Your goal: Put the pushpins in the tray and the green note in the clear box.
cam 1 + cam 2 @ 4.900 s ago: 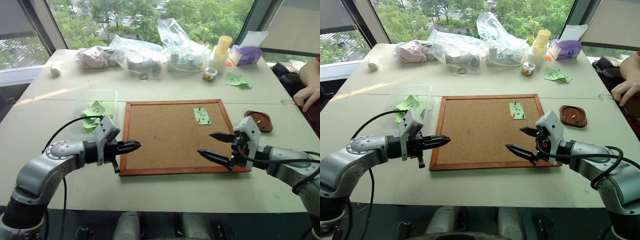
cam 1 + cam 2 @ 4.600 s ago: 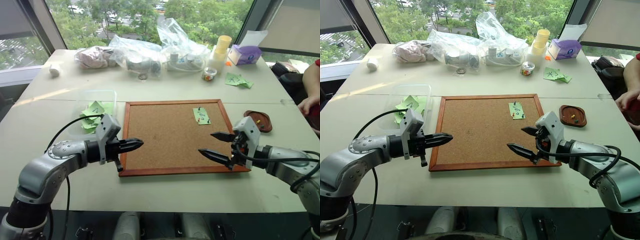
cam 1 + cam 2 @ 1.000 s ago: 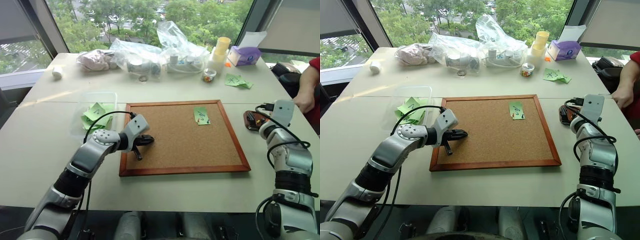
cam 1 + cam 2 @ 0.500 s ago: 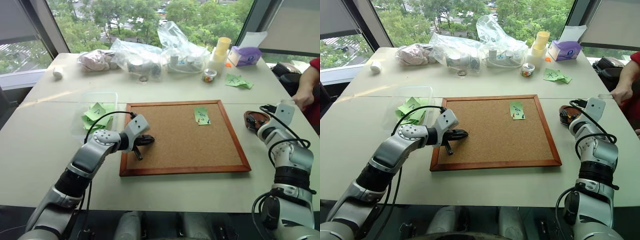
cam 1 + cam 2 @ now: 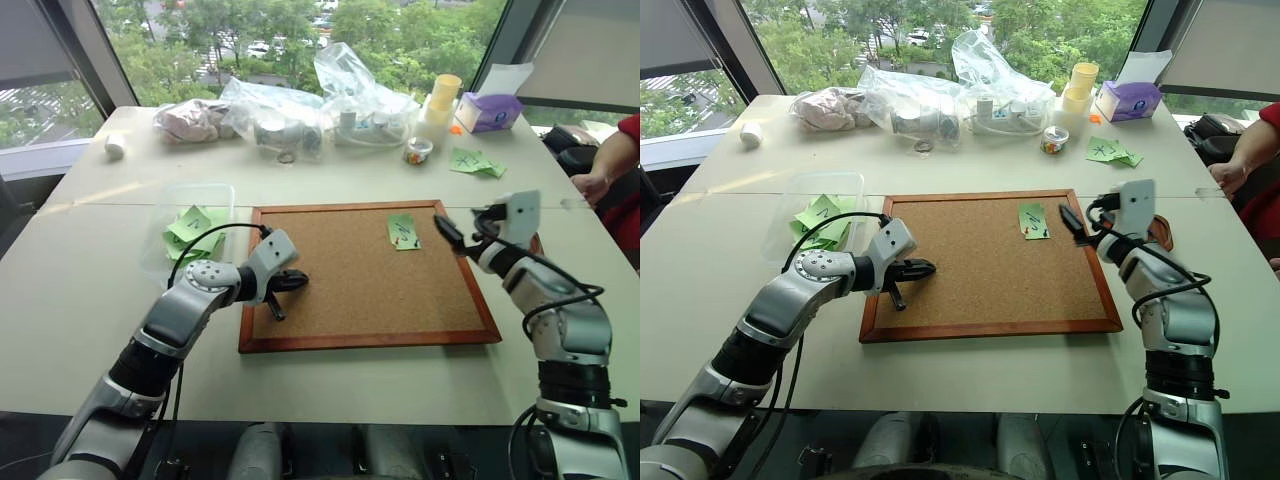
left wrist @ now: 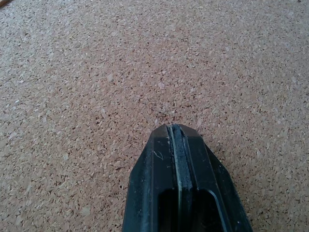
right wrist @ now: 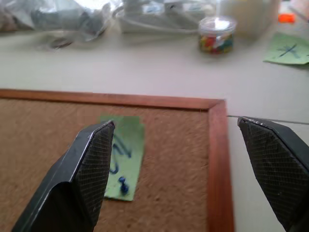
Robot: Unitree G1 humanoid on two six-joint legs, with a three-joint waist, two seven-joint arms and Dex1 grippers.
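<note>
Clearance over corkboard (image 5: 365,275): mostly open.
Middle of the board lay bare; the green note (image 5: 402,230) with a blue pin (image 7: 122,184) sat near the far right corner. Bags (image 5: 300,105) and cups (image 5: 445,95) crowded the bench (image 5: 80,290) beyond the board.

Bright daylight pours from the windows (image 5: 250,40) behind the surface (image 5: 80,290); the right wrist view is softly blurred.

Both head views look down and forward across the corkboard (image 5: 365,275) at frame centre. The left wrist view sits very near its cork; the right wrist view looks across its upper right corner.
</note>
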